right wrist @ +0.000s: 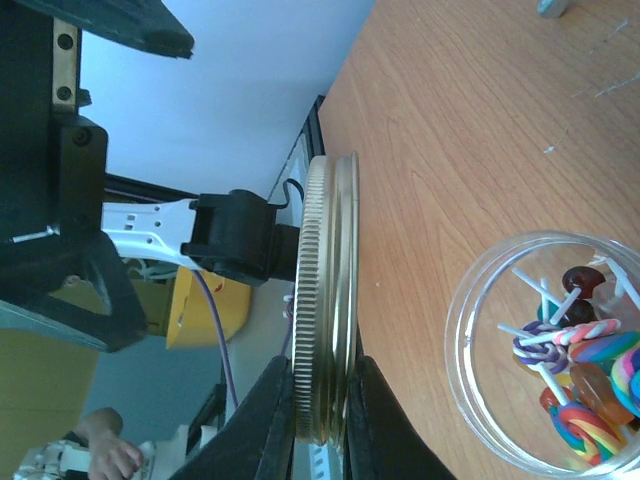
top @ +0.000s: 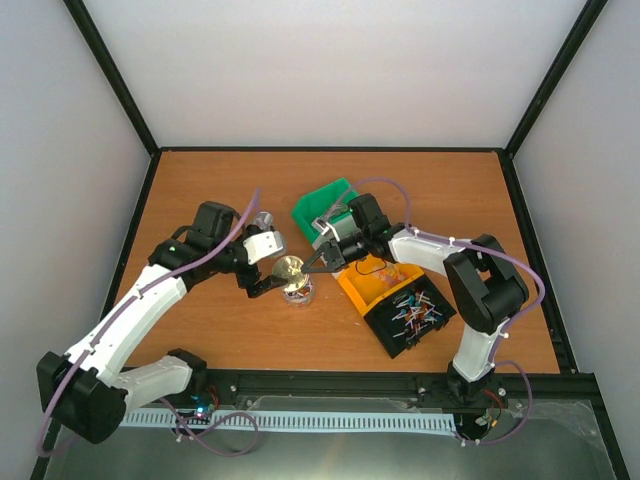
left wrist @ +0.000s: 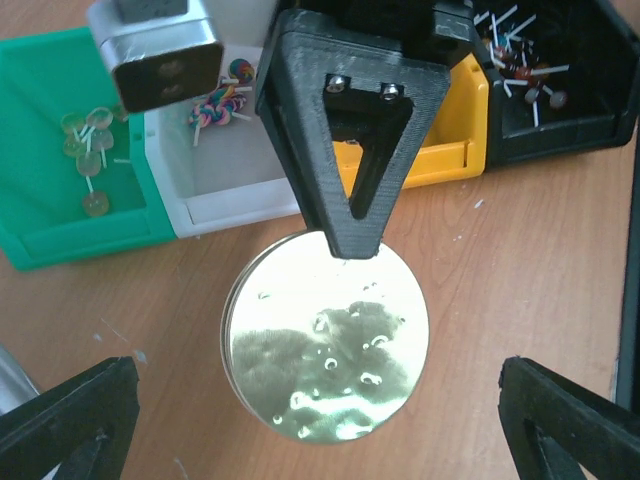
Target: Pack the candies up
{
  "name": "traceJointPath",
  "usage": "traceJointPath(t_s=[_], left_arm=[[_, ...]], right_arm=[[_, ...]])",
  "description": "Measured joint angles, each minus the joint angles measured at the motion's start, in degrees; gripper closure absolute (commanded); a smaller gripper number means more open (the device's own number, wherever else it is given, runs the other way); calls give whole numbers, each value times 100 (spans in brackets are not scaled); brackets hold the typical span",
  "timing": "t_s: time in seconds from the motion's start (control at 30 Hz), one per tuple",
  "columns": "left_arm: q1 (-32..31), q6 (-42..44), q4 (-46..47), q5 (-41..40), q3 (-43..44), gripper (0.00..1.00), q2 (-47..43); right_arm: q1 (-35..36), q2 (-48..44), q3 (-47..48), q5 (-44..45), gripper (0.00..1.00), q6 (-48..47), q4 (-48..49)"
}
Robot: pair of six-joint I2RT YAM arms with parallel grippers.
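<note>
Candies (right wrist: 575,350), striped swirls and dark lollipops on white sticks, sit in the clear jar (right wrist: 455,330), lower right of my right wrist view. Bottom centre, my right claw (right wrist: 322,410) pinches the gold lid (right wrist: 325,280) edge-on; I should level it over the rim before lowering. My left claw (left wrist: 320,420) gapes wide, empty.

this is a robotics lab test cell: a brown wooden tabletop (top: 220,180) is boxed in along its left, far and right edges by plain white panel walls (top: 330,70), set in black metal frame posts (top: 110,70) that rise from the far corners. along the near edge run a black metal rail (top: 330,383) and a white slotted cable duct (top: 330,422). a white-and-black left robot arm (top: 130,310) and a matching right robot arm (top: 480,340) stand near the near corners.
</note>
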Motion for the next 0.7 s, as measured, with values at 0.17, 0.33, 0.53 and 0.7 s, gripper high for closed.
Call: traceJointPath(t_s=[0.17,0.33,0.53,0.7], left_arm=[[-409,396,184,-326,0,0,249],[-726,726,293,-535,-114,0,409],[-938,920,490,-903,-341,6,415],[-1115,986,693,-1263,-439,11,420]], right_arm=[[0,15,-114,-136,97,337,363],[0,15,-142,-229,97,492,544],[0,20,-173,-326,97,682,680],[0,33,-240,-361,97,866,828]])
